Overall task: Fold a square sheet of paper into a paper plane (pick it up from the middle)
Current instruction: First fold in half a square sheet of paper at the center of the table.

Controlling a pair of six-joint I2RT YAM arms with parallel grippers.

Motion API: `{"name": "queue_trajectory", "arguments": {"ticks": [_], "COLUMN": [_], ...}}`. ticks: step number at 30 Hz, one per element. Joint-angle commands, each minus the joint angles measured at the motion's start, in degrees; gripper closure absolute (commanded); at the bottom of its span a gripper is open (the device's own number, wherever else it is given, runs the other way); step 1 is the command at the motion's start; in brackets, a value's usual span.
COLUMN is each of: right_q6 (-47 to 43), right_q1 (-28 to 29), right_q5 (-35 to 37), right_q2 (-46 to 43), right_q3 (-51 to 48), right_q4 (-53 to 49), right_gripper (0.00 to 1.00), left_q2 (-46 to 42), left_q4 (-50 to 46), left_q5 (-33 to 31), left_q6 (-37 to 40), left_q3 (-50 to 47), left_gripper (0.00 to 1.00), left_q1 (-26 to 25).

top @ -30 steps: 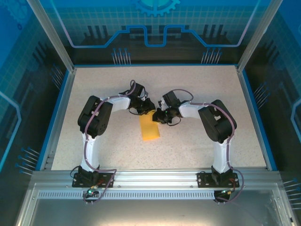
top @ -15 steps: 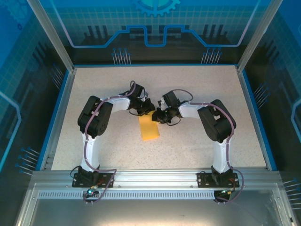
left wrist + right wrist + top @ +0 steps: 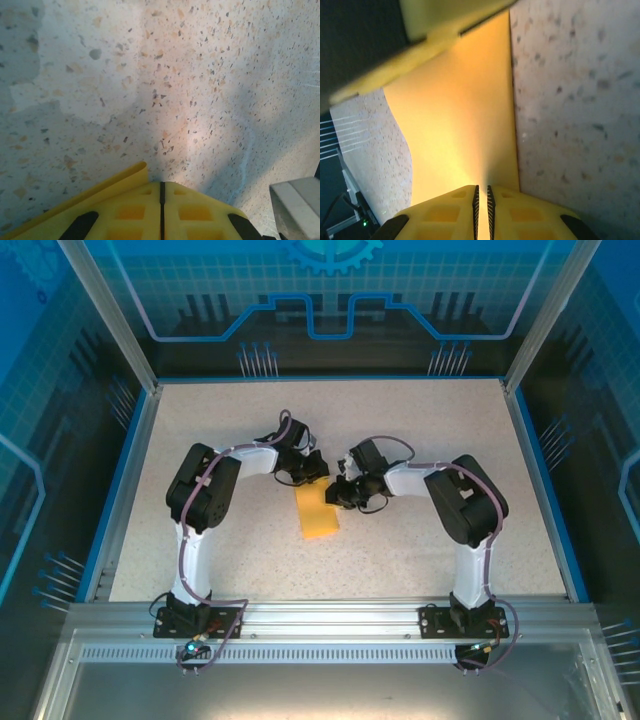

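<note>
Overhead view of a speckled bench (image 3: 420, 420) with two robot arms reaching inward from the near edge. The square sheet of paper (image 3: 319, 513), orange-yellow, lies mid-bench as a narrow upright rectangle that looks folded. Its long axis runs far to near, with the near end tilted slightly right.

Both pincers meet at the paper's far end, so the sheet stretches toward the near edge from each of them. The left pincer (image 3: 313, 473) sits at the far left corner. In its wrist view the fingers are pressed together, with a curled strip of paper just beside them on the left. Whether any paper is pinched between them cannot be told.

The right pincer (image 3: 340, 493) is at the far right corner. In its wrist view the fingers are nearly together, slightly parted over the sheet, not clamped on it. Both arms are about equally close. Any coming fold likely turns on that far end.
</note>
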Motion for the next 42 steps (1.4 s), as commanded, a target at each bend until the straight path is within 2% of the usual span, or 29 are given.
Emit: {"name": "queue_trajectory", "arguments": {"ticks": [1, 16, 21, 28, 34, 42], "right_q6": [-0.24, 1.48, 1.16, 1.81, 2.47, 2.44], "right_q1": [1.32, 3.49, 3.58, 3.51, 3.46, 3.57], "right_q5": [-4.81, -3.26, -0.14, 2.48, 2.67, 2.71], "right_q2": [-2.07, -6.26, -6.26, -4.8, -3.42, -2.78], "right_q3": [-3.25, -9.73, -9.15, -7.2, -6.27, -5.68], "right_q4": [-3.94, -4.54, -7.46, -11.38, -12.8, -13.63], "right_gripper": [0.83, 0.83, 0.85, 0.87, 0.9, 0.9], "left_q2": [3.08, 1.4, -2.7, -8.24, -9.51, -5.6], "left_q4": [-3.48, -3.98, -2.67, 4.39, 5.24, 6.17], "left_q5": [-5.06, -4.04, 1.06, 7.61, 7.87, 7.42], "left_q6": [2.13, 2.11, 0.63, -4.32, -4.3, -4.53], "left_q3": [0.09, 1.38, 2.72, -4.98, -9.59, -9.64], "left_gripper": [0.9, 0.9, 0.84, 0.78, 0.8, 0.84], "left_q1": [-0.04, -0.07, -0.04, -0.6, -2.67, -3.94]}}
